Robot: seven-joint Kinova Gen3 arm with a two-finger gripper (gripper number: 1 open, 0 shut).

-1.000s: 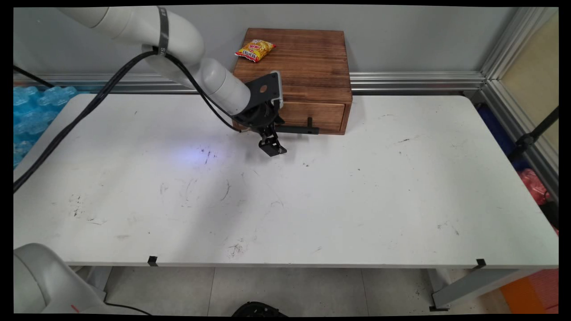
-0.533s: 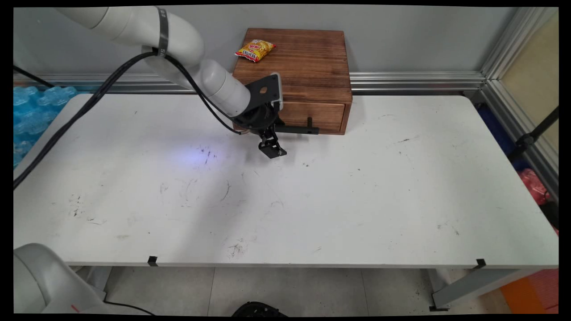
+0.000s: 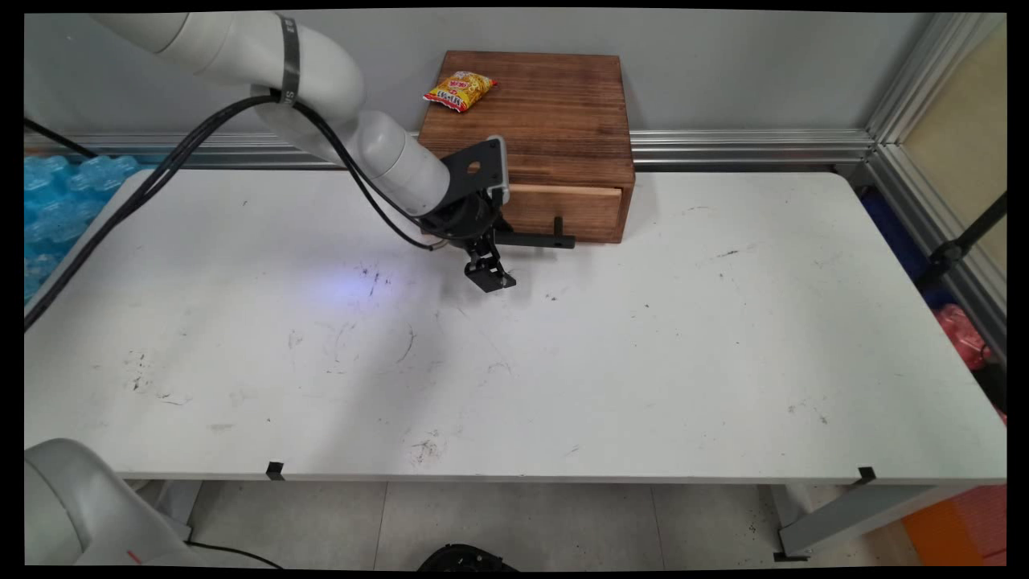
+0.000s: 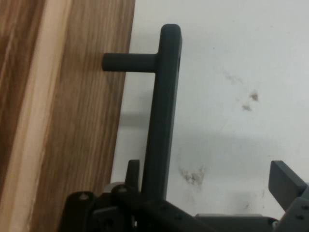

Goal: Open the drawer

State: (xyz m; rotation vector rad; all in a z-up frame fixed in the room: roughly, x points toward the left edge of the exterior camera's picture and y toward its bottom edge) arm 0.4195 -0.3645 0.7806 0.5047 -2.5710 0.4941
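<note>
A brown wooden box (image 3: 555, 104) stands at the back of the white table (image 3: 643, 362), against the wall. Its drawer (image 3: 575, 211) is out a little, with a pale strip showing along its top edge. A black bar handle (image 3: 537, 238) juts from the drawer front. My gripper (image 3: 492, 257) is open at the handle's left end. In the hand view, the handle (image 4: 164, 111) runs up the picture beside the drawer front (image 4: 82, 121). One finger (image 4: 132, 170) sits between bar and wood, while the other (image 4: 286, 181) stands far off over bare table. A yellow snack bag (image 3: 460, 88) lies on the box's top.
Blue bubble wrap (image 3: 56, 201) lies beyond the table's left end. A red bag (image 3: 961, 330) and a metal frame (image 3: 924, 193) are off the right end. An aluminium rail (image 3: 748, 146) runs along the wall behind the table.
The drawer has slid out slightly, showing a pale strip at its top. The gripper has shifted a little toward the table's near side with the handle.
</note>
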